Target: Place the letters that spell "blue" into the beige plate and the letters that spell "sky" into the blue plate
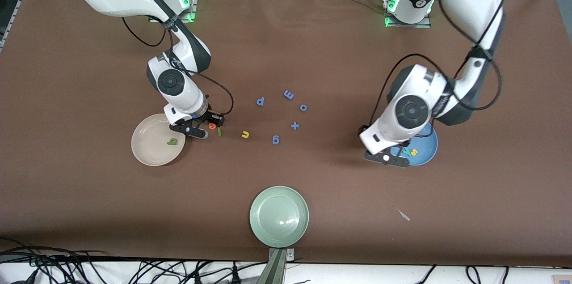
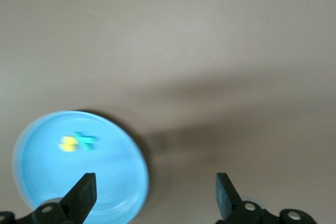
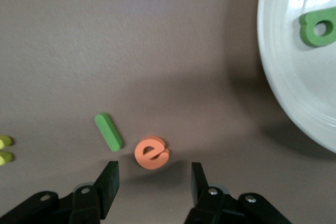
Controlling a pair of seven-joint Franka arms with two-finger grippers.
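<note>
The beige plate (image 1: 149, 150) (image 3: 283, 77) holds a dark green b (image 1: 172, 142) (image 3: 318, 27). Beside it on the table, toward the middle, lie an orange e (image 1: 212, 126) (image 3: 151, 153), a light green l (image 1: 219, 132) (image 3: 108, 131) and a yellow u (image 1: 245, 134) (image 3: 4, 149). My right gripper (image 1: 204, 128) (image 3: 155, 182) hangs open just over the e, nothing between its fingers. The blue plate (image 1: 426, 156) (image 2: 79, 182) holds a yellow s (image 1: 414, 152) (image 2: 67, 144) and a teal y (image 1: 405, 151) (image 2: 85, 140). My left gripper (image 1: 388, 158) (image 2: 155, 195) is wide open and empty over that plate's edge.
Blue letters p (image 1: 260, 101), m (image 1: 288, 94), o (image 1: 303, 107), + (image 1: 294, 125) and g (image 1: 275, 139) lie mid-table. A pale green plate (image 1: 279, 216) sits near the table's front edge. A small white scrap (image 1: 403, 215) lies nearer the front camera than the blue plate.
</note>
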